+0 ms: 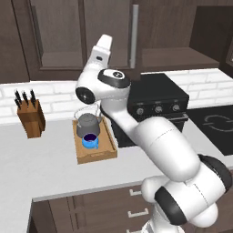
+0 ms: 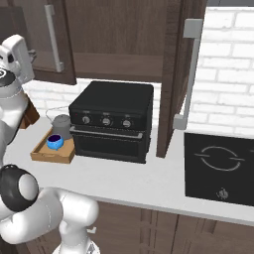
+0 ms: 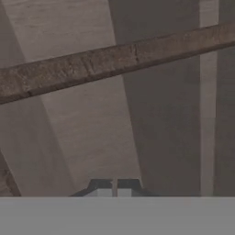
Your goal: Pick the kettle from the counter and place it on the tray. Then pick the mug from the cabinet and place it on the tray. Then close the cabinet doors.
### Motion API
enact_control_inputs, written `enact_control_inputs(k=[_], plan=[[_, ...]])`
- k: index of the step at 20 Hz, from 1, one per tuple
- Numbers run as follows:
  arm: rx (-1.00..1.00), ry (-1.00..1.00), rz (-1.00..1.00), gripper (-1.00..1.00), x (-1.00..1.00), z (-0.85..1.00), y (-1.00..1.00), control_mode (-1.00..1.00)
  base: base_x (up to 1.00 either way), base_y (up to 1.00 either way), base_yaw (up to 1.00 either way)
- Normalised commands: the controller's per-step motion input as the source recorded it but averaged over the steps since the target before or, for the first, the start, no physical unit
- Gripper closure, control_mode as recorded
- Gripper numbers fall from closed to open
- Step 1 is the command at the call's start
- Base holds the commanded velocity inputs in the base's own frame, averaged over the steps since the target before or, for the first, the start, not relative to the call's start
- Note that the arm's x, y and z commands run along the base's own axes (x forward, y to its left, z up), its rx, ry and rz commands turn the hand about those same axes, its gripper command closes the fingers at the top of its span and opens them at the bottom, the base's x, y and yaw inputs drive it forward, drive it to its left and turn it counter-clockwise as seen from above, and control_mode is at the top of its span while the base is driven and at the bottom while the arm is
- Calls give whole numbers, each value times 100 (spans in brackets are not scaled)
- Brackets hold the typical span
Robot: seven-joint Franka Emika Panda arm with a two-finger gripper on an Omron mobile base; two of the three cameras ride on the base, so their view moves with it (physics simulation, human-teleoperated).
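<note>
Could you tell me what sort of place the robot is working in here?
It is a rendered home kitchen, by the look of it: a light counter over dark drawers, a black countertop oven beside an induction hob, and a knife block against a white brick wall.

Matt wooden tray, metal kettle

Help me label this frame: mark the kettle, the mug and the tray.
kettle (image 1: 88,124), left base view, on its dark grey body.
mug (image 1: 90,140), left base view, on its blue side.
tray (image 1: 96,156), left base view, on its near wooden rim.
</note>
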Motion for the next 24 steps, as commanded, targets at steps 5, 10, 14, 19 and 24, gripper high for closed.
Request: enact_control_inputs(k=[5, 10, 14, 19, 24], plan=[[0, 6, 13, 100, 62, 0, -37, -100, 0, 0, 0], [0, 1, 14, 100, 52, 0, -22, -100, 0, 0, 0], [0, 6, 11, 100, 56, 0, -16, -100, 0, 0, 0], [1, 13, 10, 100, 36, 2, -5, -100, 0, 0, 0], [0, 23, 9, 100, 23, 0, 0, -100, 0, 0, 0]])
